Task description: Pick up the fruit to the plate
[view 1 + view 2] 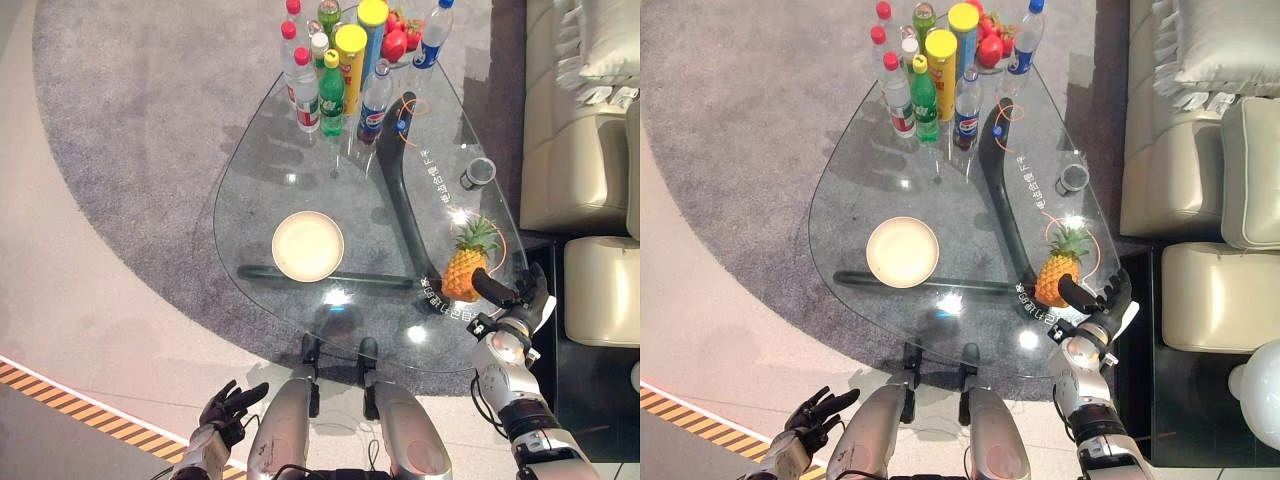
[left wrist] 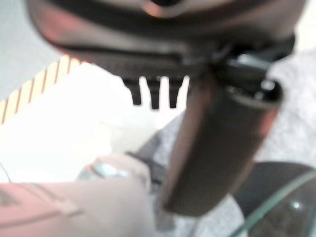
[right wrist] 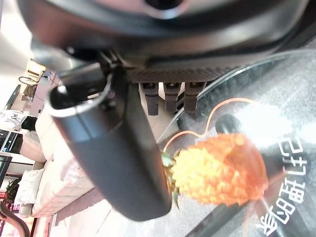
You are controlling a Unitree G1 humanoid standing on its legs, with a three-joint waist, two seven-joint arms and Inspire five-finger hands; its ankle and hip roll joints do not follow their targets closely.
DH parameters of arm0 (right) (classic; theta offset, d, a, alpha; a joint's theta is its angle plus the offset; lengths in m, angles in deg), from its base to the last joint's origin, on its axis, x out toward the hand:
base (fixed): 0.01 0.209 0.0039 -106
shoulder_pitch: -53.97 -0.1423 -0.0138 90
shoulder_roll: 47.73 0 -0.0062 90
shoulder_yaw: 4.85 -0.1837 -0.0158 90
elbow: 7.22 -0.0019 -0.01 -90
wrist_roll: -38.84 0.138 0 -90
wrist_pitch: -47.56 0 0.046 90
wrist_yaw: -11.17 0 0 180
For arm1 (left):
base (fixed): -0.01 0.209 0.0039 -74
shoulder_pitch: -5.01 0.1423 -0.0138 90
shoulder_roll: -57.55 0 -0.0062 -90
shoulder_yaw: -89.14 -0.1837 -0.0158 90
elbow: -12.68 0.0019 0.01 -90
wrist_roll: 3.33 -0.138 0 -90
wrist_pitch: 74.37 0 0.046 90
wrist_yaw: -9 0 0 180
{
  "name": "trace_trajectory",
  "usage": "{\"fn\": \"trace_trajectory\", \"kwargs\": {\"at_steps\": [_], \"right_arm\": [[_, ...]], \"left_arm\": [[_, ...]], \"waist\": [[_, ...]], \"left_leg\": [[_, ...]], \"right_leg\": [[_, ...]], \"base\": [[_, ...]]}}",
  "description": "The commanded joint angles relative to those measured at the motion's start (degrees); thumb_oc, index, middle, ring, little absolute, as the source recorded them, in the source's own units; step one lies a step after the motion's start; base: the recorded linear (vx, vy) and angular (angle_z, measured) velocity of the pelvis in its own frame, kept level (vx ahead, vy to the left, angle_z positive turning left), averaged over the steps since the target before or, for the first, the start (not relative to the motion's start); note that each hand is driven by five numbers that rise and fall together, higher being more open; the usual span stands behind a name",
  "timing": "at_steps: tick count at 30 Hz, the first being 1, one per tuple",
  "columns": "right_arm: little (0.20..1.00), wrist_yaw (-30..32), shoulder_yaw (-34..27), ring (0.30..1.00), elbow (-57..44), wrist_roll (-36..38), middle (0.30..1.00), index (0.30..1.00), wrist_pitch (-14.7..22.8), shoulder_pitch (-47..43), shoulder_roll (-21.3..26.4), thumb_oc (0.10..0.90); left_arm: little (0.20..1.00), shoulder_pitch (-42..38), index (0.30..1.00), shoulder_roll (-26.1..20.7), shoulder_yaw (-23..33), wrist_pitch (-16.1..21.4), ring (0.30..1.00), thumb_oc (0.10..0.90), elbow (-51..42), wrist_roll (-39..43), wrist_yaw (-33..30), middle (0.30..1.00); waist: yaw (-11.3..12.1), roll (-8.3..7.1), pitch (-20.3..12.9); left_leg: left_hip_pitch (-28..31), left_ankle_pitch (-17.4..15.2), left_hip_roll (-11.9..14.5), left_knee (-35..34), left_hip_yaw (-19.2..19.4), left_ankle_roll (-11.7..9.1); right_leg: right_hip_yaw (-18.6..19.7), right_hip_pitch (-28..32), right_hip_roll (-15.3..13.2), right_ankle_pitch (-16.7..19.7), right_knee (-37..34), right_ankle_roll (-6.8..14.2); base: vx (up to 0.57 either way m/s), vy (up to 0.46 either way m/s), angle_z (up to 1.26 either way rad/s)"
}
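The left hand (image 1: 232,404) hangs low beside the robot, off the near edge of the glass table (image 1: 260,180), with its fingers spread loosely and nothing in them; in its wrist view the thumb (image 2: 217,148) stands straight out over the grey carpet (image 1: 140,110).

Well ahead of that hand and a little to its right, a round cream plate (image 1: 308,246) lies flat on the glass, bare. Farther out, at the table's far end, stands a cluster of drinks: clear bottles with red caps (image 1: 304,92), a green soda bottle (image 1: 331,94), two tall yellow-lidded canisters (image 1: 351,52), a dark cola bottle (image 1: 375,104) and a blue-labelled water bottle (image 1: 432,34). Red fruit (image 1: 398,40) sits just behind them.

Further right, a small dark-rimmed glass cup (image 1: 479,172) stands near the table's right edge, beyond the right hand.

The pineapple (image 1: 466,262) lies on its side on the glass near the right edge, crown pointing away from the robot, well apart from the plate. The right hand (image 1: 520,296) is just beside it on its right, at the table's rim. The hand is wide: the thumb (image 3: 108,148) reaches toward the fruit's side and the fingers (image 3: 170,96) stick out straight behind it, not curled round it. Whether the thumb touches the pineapple cannot be told.

A cream leather sofa (image 1: 590,150) lies to the right of that hand.
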Motion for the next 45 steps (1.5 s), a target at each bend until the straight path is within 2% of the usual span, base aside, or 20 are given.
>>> {"fn": "trace_trajectory", "kwargs": {"at_steps": [1, 6, 11, 14, 15, 23, 29, 38, 41, 45], "right_arm": [[0.900, 2.9, -1.0, 0.900, -7.0, -4.3, 0.900, 0.900, 1.5, -1.5, 5.6, 0.800], [0.900, 3.9, 1.0, 0.900, -5.6, -5.3, 0.900, 0.900, -0.8, -6.3, 6.3, 0.800], [0.900, 5.0, 1.8, 0.900, -3.3, -6.5, 0.900, 0.900, -2.3, -9.8, 7.5, 0.800], [0.900, 5.8, 1.8, 0.900, -1.3, -6.7, 0.900, 0.900, -3.8, -11.7, 8.4, 0.800], [0.900, 7.4, 1.9, 0.900, 0.2, -6.7, 0.900, 0.900, -5.7, -12.6, 9.0, 0.800], [0.900, 11.2, 3.2, 0.900, 2.9, -6.4, 0.900, 0.900, -9.6, -14.8, 10.2, 0.800], [0.900, 9.2, 4.2, 0.900, 3.4, -5.2, 0.900, 0.900, -10.1, -16.1, 10.2, 0.800], [0.900, 1.0, 5.4, 0.900, 4.4, 0.9, 0.900, 0.900, -8.4, -18.5, 9.1, 0.800], [0.900, 0.5, 5.5, 0.900, 6.6, 3.0, 0.900, 0.900, -9.6, -19.9, 9.1, 0.800], [0.900, -0.1, 5.5, 0.900, 11.7, 7.1, 0.900, 0.900, -13.2, -22.1, 9.5, 0.800]], "left_arm": [[0.900, 1.9, 0.900, -0.4, -1.7, 0.9, 0.900, 0.800, -0.8, 2.5, -1.1, 0.900], [0.900, 1.5, 0.900, -0.3, -3.5, 1.0, 0.900, 0.800, -3.1, 4.4, -1.5, 0.900], [0.900, 1.3, 0.900, -0.4, -4.5, 1.0, 0.900, 0.800, -4.5, 5.7, -2.1, 0.900], [0.900, 1.1, 0.900, -0.6, -4.7, 0.9, 0.900, 0.800, -5.3, 6.5, -2.3, 0.900], [0.900, 1.2, 0.900, -0.6, -5.0, 1.0, 0.900, 0.800, -5.9, 7.1, -2.3, 0.900], [0.900, 1.4, 0.900, -1.1, -6.3, 0.9, 0.900, 0.800, -9.5, 9.6, -2.4, 0.900], [0.900, 1.3, 0.900, -1.2, -7.0, 0.9, 0.900, 0.800, -10.2, 10.4, -2.6, 0.900], [0.900, 0.9, 0.900, -1.3, -6.9, 0.9, 0.900, 0.800, -10.3, 10.3, -2.9, 0.900], [0.900, 0.4, 0.900, -1.5, -7.0, 0.6, 0.900, 0.800, -10.2, 10.5, -3.0, 0.900], [0.900, -0.1, 0.900, -1.4, -7.1, 0.7, 0.900, 0.800, -9.6, 10.4, -2.9, 0.900]], "waist": [[0.0, -1.31, -0.6], [0.0, -0.37, 0.0], [0.4, 0.15, 0.0], [0.6, 0.46, 0.0], [0.8, 0.67, 0.0], [1.5, 1.26, 0.0], [1.8, 1.52, 0.0], [2.3, 1.77, 0.0], [2.6, 1.88, 0.0], [3.1, 2.07, 0.0]], "left_leg": [[-5.1, -5.2, -2.6, 10.7, -3.2, -0.2], [-10.7, -5.2, -2.7, 13.3, -2.6, -0.1], [-13.7, -5.0, -2.7, 14.2, -2.4, 0.1], [-15.1, -5.1, -2.8, 14.7, -2.4, 0.1], [-16.0, -5.0, -2.9, 14.7, -2.5, 0.2], [-19.0, -4.3, -3.4, 14.8, -2.6, 0.6], [-19.9, -3.9, -3.7, 14.5, -2.7, 0.6], [-20.4, -3.9, -3.5, 14.7, -2.4, 0.4], [-20.7, -3.8, -3.5, 14.8, -2.4, 0.3], [-20.8, -3.8, -3.6, 14.7, -2.5, 0.4]], "right_leg": [[-0.1, -0.9, -0.7, 1.1, 0.6, -0.6], [0.1, -7.1, -0.9, 1.1, 3.5, -0.9], [0.1, -10.8, -0.8, 1.1, 5.1, -0.7], [0.3, -12.4, -0.8, 1.1, 5.8, -0.6], [0.5, -13.5, -0.7, 1.2, 6.2, -0.5], [0.6, -17.0, -0.7, 1.6, 7.2, -0.2], [0.5, -18.1, -0.7, 1.9, 7.2, -0.1], [0.2, -18.9, -0.9, 1.7, 7.7, 0.0], [0.0, -19.2, -1.0, 1.8, 8.0, 0.1], [-0.2, -19.4, -1.1, 1.7, 8.2, 0.0]], "base": [[-0.01, 0.027, 0.04], [0.00, 0.019, 0.02], [0.00, 0.000, 0.00], [0.00, 0.000, 0.00], [0.00, 0.000, 0.00], [0.00, 0.000, 0.00], [0.00, 0.000, 0.00], [0.00, 0.001, 0.01], [0.00, 0.000, 0.00], [0.00, 0.003, 0.02]]}}
